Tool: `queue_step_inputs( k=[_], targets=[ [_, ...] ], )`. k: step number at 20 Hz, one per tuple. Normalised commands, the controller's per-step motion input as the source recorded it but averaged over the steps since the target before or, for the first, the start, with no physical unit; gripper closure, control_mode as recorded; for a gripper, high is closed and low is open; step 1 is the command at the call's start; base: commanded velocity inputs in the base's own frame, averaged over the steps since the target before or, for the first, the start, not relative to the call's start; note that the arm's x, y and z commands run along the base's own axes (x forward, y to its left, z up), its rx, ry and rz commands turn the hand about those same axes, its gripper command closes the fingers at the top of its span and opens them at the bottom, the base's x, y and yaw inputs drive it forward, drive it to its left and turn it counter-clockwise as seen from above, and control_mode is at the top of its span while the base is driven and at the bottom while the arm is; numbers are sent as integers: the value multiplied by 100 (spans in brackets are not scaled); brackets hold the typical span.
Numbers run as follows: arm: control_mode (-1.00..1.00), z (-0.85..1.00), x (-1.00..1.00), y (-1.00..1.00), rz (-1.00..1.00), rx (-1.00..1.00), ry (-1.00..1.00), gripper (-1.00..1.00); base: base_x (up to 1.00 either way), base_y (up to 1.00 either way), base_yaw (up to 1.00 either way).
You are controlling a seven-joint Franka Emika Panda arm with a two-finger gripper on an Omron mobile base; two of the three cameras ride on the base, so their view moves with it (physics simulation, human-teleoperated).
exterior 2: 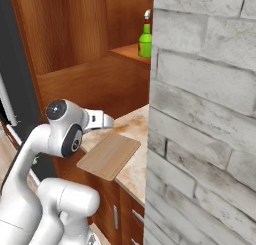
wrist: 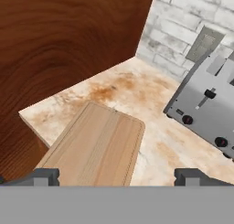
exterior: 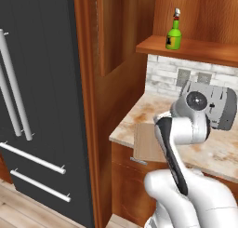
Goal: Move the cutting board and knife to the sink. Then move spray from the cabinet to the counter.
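Observation:
The cutting board (wrist: 98, 145) is a light-wood slab lying on the counter (wrist: 137, 88) near its left end, and its near end sticks out past the counter's front edge (exterior 2: 110, 155). My gripper (wrist: 117, 176) hovers well above the board, open, its two dark fingertips (wrist: 45, 176) standing wide apart with nothing between them. The green spray (exterior: 174, 34) stands upright on the cabinet shelf (exterior: 195, 50) above the counter, also seen as spray (exterior 2: 145, 39) from the right side. The knife and the sink are out of view.
A silver toaster (wrist: 208, 109) stands on the counter to the right of the board, under a wall outlet (wrist: 205, 42). A tall wooden side panel (exterior: 111, 97) and a black fridge (exterior: 42, 106) rise on the left. A brick wall (exterior 2: 200, 114) blocks the right base view's right half.

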Motion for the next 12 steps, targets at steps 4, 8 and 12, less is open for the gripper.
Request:
queue_step_inputs(
  k=[4, 8, 12],
  targets=[
    [-100, 17, -46, 43, 0, -18, 20, -100, 0, 0, 0],
    [-100, 1, -32, 49, 0, -21, 29, -100, 0, 0, 0],
    [-100, 0, -38, 44, 0, -22, 31, -100, 0, 0, 0]
  ],
)
